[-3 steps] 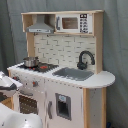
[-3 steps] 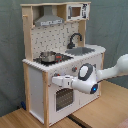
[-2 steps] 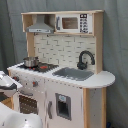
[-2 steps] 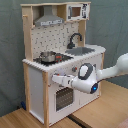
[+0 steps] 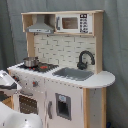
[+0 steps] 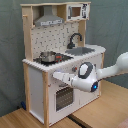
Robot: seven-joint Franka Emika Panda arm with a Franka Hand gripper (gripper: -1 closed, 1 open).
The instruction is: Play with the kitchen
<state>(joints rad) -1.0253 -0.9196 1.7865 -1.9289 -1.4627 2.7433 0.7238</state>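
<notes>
Second exterior view, centre frame: the kitchen [image 6: 55,55] stands on a wooden tabletop [image 6: 100,107], filling the left and middle of the picture. A grey hood [image 6: 49,20] and a microwave [image 6: 76,11] sit along its top, with a tile-patterned back below them. A metal pot [image 6: 47,55] rests on the stove at left; a black faucet [image 6: 75,39] curves over the sink [image 6: 82,50] at right. The white arm [image 6: 107,72] reaches in from the right edge, and its gripper [image 6: 50,76] sits at the cabinet front just above the oven door [image 6: 64,97]. I cannot tell how far apart the fingers are. First exterior view: the kitchen [image 5: 67,65] fills the frame, and part of the arm [image 5: 7,82] shows at the lower left edge.
</notes>
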